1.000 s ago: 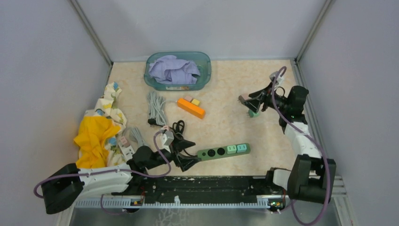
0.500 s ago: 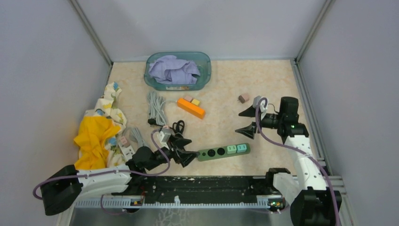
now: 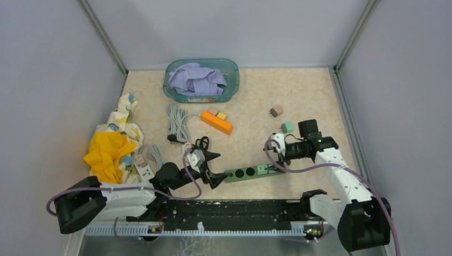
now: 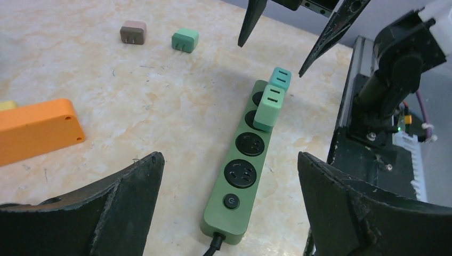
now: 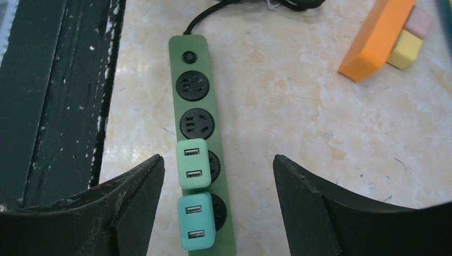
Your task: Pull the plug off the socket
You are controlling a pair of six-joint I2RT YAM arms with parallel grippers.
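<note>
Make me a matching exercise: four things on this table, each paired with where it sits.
1. mint-green USB charger block
2. small loose green plug
3. crumpled lavender cloth
4. yellow cloth

A. inside the teal plastic tub
B. on the patterned fabric, at the table's left edge
C. plugged into the dark green power strip
D. on bare tabletop, near a small brown plug

Pairs: 1-C, 2-D, 3-A, 4-B.

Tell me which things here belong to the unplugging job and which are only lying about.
Job: green power strip, mint adapter and teal adapter plugged into it, right end effector open above them.
Lying about: brown adapter, loose green adapter, orange strip, grey cable, bin of cloth, yellow cloth.
</note>
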